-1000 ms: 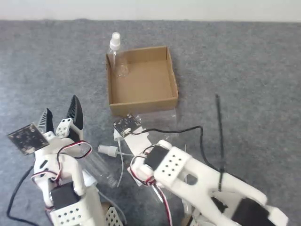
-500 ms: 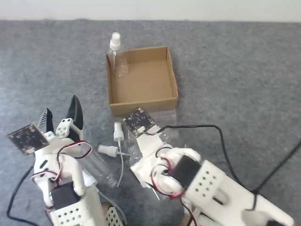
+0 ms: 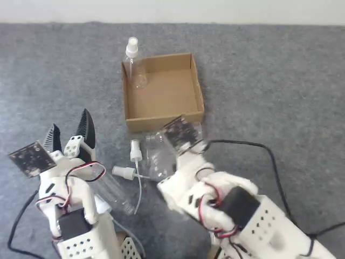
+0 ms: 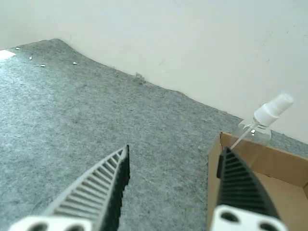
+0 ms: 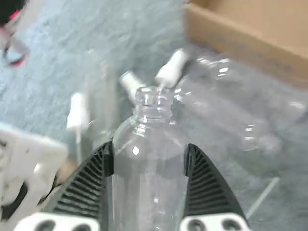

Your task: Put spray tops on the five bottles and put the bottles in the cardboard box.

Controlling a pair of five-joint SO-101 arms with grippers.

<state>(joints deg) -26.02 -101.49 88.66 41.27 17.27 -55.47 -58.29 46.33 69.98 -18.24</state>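
My right gripper (image 5: 149, 161) is shut on a clear bottle (image 5: 151, 144) with no top, its open neck pointing at loose white spray tops (image 5: 171, 74) on the grey mat. In the high view that bottle (image 3: 159, 161) sits just in front of the cardboard box (image 3: 161, 116), beside two spray tops (image 3: 135, 151). One bottle with a spray top (image 3: 132, 62) stands in the box's far left corner. My left gripper (image 3: 70, 132) stands open over the mat at the lower left, nothing between its fingers (image 4: 113, 180). It faces the bare mat left of the box.
Another clear bottle (image 3: 110, 189) lies on the mat beside the left arm. A further clear bottle (image 5: 231, 115) lies along the box's front wall (image 5: 240, 38). A black cable (image 3: 253, 144) runs from the right arm (image 3: 226, 199). A pale wall borders the mat's far edge.
The right arm has risen, carrying the clear bottle with it. The left arm has stayed still.
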